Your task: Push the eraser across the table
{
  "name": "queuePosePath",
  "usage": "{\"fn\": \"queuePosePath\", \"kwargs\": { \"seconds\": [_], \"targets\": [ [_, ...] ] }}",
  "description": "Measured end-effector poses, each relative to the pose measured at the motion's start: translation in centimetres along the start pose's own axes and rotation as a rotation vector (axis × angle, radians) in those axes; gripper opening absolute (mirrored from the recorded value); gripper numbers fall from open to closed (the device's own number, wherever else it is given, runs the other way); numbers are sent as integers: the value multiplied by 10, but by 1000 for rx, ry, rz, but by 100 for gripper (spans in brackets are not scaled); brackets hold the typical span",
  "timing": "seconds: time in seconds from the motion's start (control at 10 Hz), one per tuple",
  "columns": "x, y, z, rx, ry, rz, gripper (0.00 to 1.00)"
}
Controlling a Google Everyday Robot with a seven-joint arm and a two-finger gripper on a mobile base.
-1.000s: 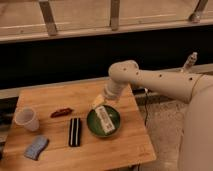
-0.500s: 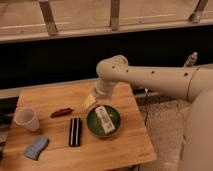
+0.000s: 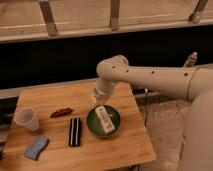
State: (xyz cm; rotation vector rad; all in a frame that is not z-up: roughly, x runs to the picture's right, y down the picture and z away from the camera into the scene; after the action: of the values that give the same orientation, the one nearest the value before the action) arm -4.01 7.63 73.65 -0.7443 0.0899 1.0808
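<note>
The back of the scene is being filled by a dark band of wall, with a pale ledge and slanted metal posts running above it. In front of this, a small counter point(image 3: 127, 146) of light wood planks is being viewed from above, and grey floor point(image 3: 162, 120) is showing to its right.

The eraser point(image 3: 75, 132), a black block with a pale stripe along its length, is being carried by the counter left of the middle. It is lying flat, with its long side running from the near edge toward the far edge. A green bowl point(image 3: 91, 120) is sitting just beside it on the right, apart by a narrow gap, and a white labelled box point(image 3: 105, 120) is being held inside that bowl. A small dark red thing point(image 3: 61, 112) is lying just beyond the eraser's far end, a little to the left. A pale cup point(image 3: 26, 119) is standing upright near the left edge, and a blue-grey pad point(image 3: 36, 147) is lying at the near left corner.

A white arm point(image 3: 150, 77) is being reached in from the right and bent downward over the far half of the counter. The claw point(image 3: 98, 95) is being held at its lower end, above the wood, just beyond the far rim of the bowl. It is positioned beyond the eraser and to its right, apart from it. Whether the claw is wide or narrow cannot be told.
</note>
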Motion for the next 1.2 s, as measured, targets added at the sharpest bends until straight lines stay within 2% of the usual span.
{"fn": "queuePosePath", "kwargs": {
  "seconds": [0.2, 0.3, 0.4, 0.6, 0.8, 0.9, 1.1, 1.2],
  "targets": [
    [0, 0, 0, 1, 1, -3, 6],
    [0, 1, -1, 7, 5, -9, 2],
    [-1, 7, 1, 15, 15, -31, 0],
    [-4, 39, 10, 21, 47, -107, 0],
    [-10, 80, 33, 19, 106, -187, 0],
    [-12, 91, 42, 13, 124, -210, 0],
    [-9, 91, 60, 0, 169, -224, 0],
    [-10, 93, 61, -2, 172, -230, 0]
  ]
}}
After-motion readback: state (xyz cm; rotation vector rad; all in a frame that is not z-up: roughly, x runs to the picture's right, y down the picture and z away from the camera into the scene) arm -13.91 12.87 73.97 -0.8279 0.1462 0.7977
